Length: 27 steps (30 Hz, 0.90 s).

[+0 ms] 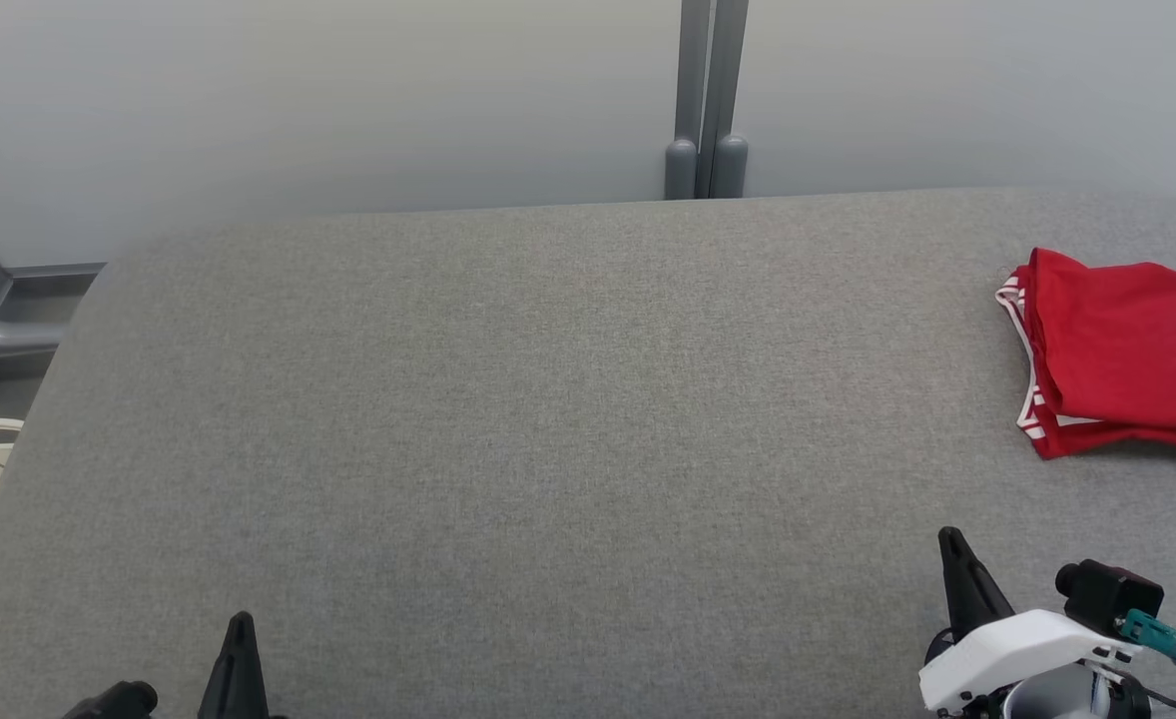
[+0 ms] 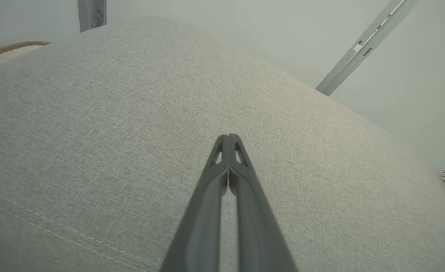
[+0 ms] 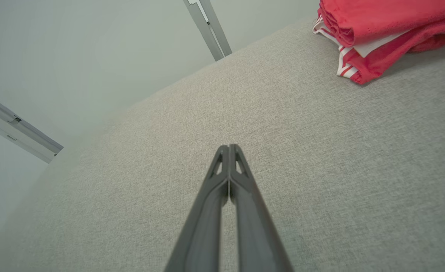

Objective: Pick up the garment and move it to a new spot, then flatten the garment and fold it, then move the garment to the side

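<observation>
Head view: the garment (image 1: 1127,350), red with white-striped trim, lies folded at the right edge of the table (image 1: 548,399), well apart from both claws; the left gripper (image 1: 241,624) and right gripper (image 1: 950,544) sit low, empty. Left wrist view: its fingers are pressed together on nothing; a red sliver shows far right. Right wrist view: fingers likewise pinched closed, garment ahead at upper right; it looks soft, light and limp, so I would pinch the striped hem.

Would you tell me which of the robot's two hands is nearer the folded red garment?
The right hand, shut at the head view's lower right, on the same side as the red garment; the left hand sits far across the grey surface.
</observation>
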Tool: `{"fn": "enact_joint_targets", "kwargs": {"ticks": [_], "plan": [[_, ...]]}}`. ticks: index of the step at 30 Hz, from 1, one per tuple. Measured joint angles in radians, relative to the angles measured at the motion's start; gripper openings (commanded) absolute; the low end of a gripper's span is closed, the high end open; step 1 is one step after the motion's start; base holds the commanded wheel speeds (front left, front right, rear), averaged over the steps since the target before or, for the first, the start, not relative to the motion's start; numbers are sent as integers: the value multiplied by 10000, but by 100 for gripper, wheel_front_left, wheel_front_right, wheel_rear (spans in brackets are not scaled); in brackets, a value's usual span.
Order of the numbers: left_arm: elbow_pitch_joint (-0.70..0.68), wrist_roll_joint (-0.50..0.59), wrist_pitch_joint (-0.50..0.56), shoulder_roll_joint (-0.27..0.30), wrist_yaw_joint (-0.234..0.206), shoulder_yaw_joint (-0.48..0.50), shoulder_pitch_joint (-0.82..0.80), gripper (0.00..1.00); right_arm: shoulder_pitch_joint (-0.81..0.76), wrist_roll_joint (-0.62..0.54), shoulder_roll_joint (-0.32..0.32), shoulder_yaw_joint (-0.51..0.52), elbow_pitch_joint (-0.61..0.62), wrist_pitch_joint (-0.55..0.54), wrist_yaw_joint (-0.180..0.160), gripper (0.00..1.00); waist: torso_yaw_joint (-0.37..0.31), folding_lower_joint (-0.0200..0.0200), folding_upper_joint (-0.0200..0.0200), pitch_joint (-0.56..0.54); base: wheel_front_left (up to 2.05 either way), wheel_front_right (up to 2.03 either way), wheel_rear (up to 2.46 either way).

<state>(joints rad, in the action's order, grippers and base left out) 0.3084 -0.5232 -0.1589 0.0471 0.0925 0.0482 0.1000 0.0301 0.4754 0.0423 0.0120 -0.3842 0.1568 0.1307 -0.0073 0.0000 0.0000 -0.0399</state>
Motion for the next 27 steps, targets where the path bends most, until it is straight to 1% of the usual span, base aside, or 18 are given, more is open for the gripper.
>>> {"fn": "enact_joint_targets", "kwargs": {"ticks": [15,27], "plan": [[-98,-2253,698,0,56,213,-444,0,30,2339,4,102,366,-414,0,0,10,0,0,57,0,0,0],[-144,-3751,1189,0,128,389,-757,0,82,3973,10,171,614,-690,0,0,18,0,0,104,0,0,0]]}}
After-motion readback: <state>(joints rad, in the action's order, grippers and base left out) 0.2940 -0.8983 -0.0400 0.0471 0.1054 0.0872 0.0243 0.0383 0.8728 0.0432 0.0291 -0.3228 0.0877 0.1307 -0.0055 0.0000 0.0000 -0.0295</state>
